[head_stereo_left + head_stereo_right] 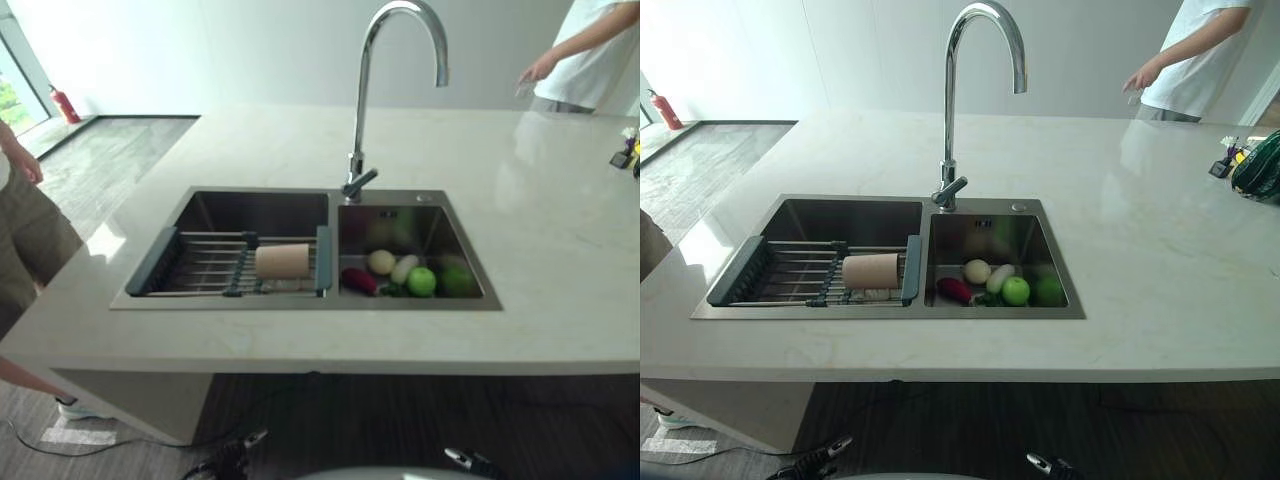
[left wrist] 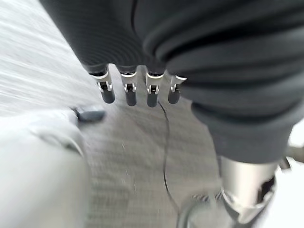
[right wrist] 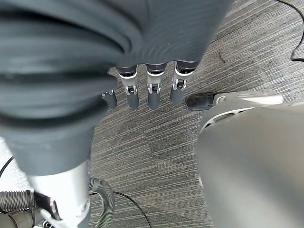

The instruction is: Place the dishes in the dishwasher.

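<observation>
both hands hang low with fingers straight and holding nothing, left hand [image 2: 137, 90] and right hand [image 3: 149, 90]; cup [image 1: 283, 261] lies on the sink rack [image 1: 200, 265], awaiting pickup.

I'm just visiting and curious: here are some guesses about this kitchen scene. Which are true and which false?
1. A beige cup lies on its side on the rack in the left sink basin. True.
2. The right basin is empty. False: it holds vegetables and a green apple.
3. The left robot hand holds the cup. False: it hangs open over the floor.
4. The right robot hand holds nothing. True.
</observation>
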Controlling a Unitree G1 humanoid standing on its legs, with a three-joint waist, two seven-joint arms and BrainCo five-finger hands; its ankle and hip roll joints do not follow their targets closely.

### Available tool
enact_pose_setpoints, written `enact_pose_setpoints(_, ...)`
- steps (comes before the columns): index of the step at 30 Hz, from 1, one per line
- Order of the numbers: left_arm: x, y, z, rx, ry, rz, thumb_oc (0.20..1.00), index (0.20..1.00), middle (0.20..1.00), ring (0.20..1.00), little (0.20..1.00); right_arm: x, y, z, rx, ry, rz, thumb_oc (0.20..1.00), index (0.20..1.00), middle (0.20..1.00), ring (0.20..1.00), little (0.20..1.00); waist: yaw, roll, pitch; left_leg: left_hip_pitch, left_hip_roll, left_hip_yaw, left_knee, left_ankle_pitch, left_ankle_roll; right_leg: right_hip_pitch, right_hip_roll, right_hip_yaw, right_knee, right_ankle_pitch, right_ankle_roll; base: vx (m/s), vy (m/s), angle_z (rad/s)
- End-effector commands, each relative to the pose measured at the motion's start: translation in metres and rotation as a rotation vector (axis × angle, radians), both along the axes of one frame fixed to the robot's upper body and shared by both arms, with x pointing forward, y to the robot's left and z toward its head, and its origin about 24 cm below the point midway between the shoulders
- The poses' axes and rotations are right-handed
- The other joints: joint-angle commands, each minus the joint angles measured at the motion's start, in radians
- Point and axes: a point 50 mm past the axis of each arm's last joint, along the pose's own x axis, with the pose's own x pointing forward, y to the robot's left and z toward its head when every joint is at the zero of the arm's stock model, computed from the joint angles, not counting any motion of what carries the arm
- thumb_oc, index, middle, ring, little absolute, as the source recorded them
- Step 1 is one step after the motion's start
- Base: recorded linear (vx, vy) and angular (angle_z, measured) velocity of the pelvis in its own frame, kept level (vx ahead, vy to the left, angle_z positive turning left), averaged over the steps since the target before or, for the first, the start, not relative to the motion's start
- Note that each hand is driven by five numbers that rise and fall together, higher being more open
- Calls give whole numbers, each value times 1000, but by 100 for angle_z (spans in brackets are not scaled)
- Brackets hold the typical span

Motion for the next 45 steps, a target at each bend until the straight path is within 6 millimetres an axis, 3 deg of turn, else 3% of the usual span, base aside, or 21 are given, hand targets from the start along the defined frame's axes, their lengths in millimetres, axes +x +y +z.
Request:
enact_pose_setpoints(1,16,9,4,1,-32,155,1000,1000,1000,1000,1000,23,-27,12,-77,-61,-15,1000,1000,1000,1000,1000,30,67,64,-21,-12,-124,41,-55,41,23,-51,-116,63,-19,42,19,26,20)
enact_pose_setpoints(7,7,54,20,53,-63,325,1000,1000,1000,1000,1000,16,-51,19,-108,-80,-92,1000,1000,1000,1000,1000,42,104,64,-43,-37,-163,38,-52,42,5,-61,-117,73,-26,40,-26,67,25)
enact_pose_setpoints(8,2,69,26,92,-45,338,1000,1000,1000,1000,1000,15,-54,20,-114,-83,-98,1000,1000,1000,1000,1000,43,109,64,-45,-41,-167,36,-51,41,3,-63,-117,74,-26,42,-42,70,26)
enact_pose_setpoints(10,-22,125,55,251,20,380,1000,1000,1000,1000,1000,15,-63,24,-133,-87,-98,1000,1000,1000,1000,1000,40,124,65,-42,-47,-169,28,-45,35,3,-67,-117,68,-25,46,-44,81,20)
enact_pose_setpoints(11,-26,134,61,279,20,395,1000,1000,1000,1000,1000,14,-64,25,-135,-87,-98,1000,1000,1000,1000,1000,38,126,64,-41,-47,-168,26,-44,34,4,-68,-118,66,-25,46,-21,66,3)
enact_pose_setpoints(12,-33,171,92,387,1,426,1000,1000,1000,1000,1000,14,-70,27,-146,-87,-97,1000,1000,1000,1000,1000,34,134,61,-40,-46,-161,22,-40,30,3,-68,-116,62,-24,49,-11,43,1)
enact_pose_setpoints(14,-35,184,104,424,-12,440,1000,1000,1000,1000,1000,13,-72,28,-149,-86,-98,1000,1000,1000,1000,1000,32,136,59,-40,-46,-158,21,-39,29,2,-68,-116,61,-23,50,-21,30,3)
enact_pose_setpoints(15,-36,226,154,556,-63,442,1000,1000,1000,1000,1000,10,-78,30,-156,-85,-109,1000,1000,1000,1000,1000,33,145,57,-43,-45,-152,19,-35,26,0,-68,-118,59,-20,54,-31,17,5)
enact_pose_setpoints(16,-36,231,161,580,-77,442,1000,1000,1000,1000,1000,9,-78,30,-157,-84,-111,1000,1000,1000,1000,1000,33,145,57,-43,-45,-151,19,-35,26,0,-69,-119,58,-20,54,-39,16,6)
enact_pose_setpoints(18,-29,268,231,733,-145,428,1000,1000,1000,1000,1000,4,-81,30,-162,-77,-123,1000,1000,1000,1000,1000,35,155,54,-44,-44,-142,18,-34,23,2,-70,-127,55,-17,58,-18,-6,6)
enact_pose_setpoints(19,-24,279,261,804,-180,411,1000,1000,1000,1000,1000,2,-81,30,-163,-73,-131,1000,1000,1000,1000,1000,37,158,51,-45,-44,-137,18,-35,21,3,-71,-132,52,-15,61,-4,-23,12)
enact_pose_setpoints(21,-18,289,296,894,-214,393,1000,1000,1000,1000,1000,0,-82,29,-161,-69,-137,1000,1000,1000,1000,1000,37,160,48,-44,-43,-133,17,-36,20,5,-70,-136,51,-14,63,2,-28,13)
enact_pose_setpoints(22,-10,295,324,975,-251,378,1000,1000,1000,1000,1000,0,-81,29,-159,-67,-137,1000,1000,1000,1000,1000,35,161,47,-44,-41,-128,16,-36,19,5,-70,-137,49,-13,64,4,-35,3)
enact_pose_setpoints(24,5,298,368,1068,-337,342,1000,1000,1000,1000,1000,-1,-79,28,-154,-65,-134,1000,1000,1000,1000,1000,30,160,45,-43,-40,-118,15,-38,18,5,-68,-140,45,-10,68,11,-51,0)
enact_pose_setpoints(26,20,296,395,1126,-389,304,1000,1000,1000,1000,1000,-1,-77,27,-150,-63,-129,1000,1000,1000,1000,1000,23,160,45,-41,-40,-110,15,-40,18,5,-66,-139,45,-10,69,17,-47,-1)
enact_pose_setpoints(28,50,286,433,1204,-512,220,1000,1000,1000,1000,1000,-3,-73,25,-143,-62,-120,1000,1000,1000,1000,1000,10,159,46,-38,-41,-98,16,-45,21,5,-63,-137,43,-7,72,27,-59,-1)
enact_pose_setpoints(30,71,278,447,1243,-577,128,1000,1000,1000,1000,1000,-5,-72,25,-137,-60,-121,1000,1000,1000,1000,1000,7,156,46,-37,-40,-90,16,-48,21,4,-62,-136,43,-7,73,31,-41,-6)
enact_pose_setpoints(32,117,252,465,1267,-707,-45,1000,1000,1000,1000,1000,-10,-67,22,-125,-51,-115,1000,1000,1000,1000,1000,-5,148,48,-31,-39,-72,24,-57,26,-1,-60,-130,51,-10,73,60,-40,-22)
enact_pose_setpoints(35,168,216,468,1300,-809,-245,1000,1000,1000,1000,1000,-18,-62,19,-108,-34,-110,1000,1000,1000,1000,1000,-10,130,56,-35,-39,-59,53,-76,36,-14,-62,-118,62,-8,72,66,-31,-26)
enact_pose_setpoints(37,189,195,462,1318,-844,-337,1000,1000,1000,1000,1000,-23,-62,19,-103,-27,-117,1000,1000,1000,1000,1000,-15,122,61,-39,-40,-54,55,-78,38,-23,-63,-112,63,-3,73,40,-10,-18)
enact_pose_setpoints(45,224,151,434,1347,-856,-582,1000,1000,1000,1000,1000,-30,-62,19,-109,-33,-124,1000,1000,1000,1000,1000,-45,113,76,-43,-46,-13,33,-73,40,-50,-70,-104,64,8,80,5,45,-9)
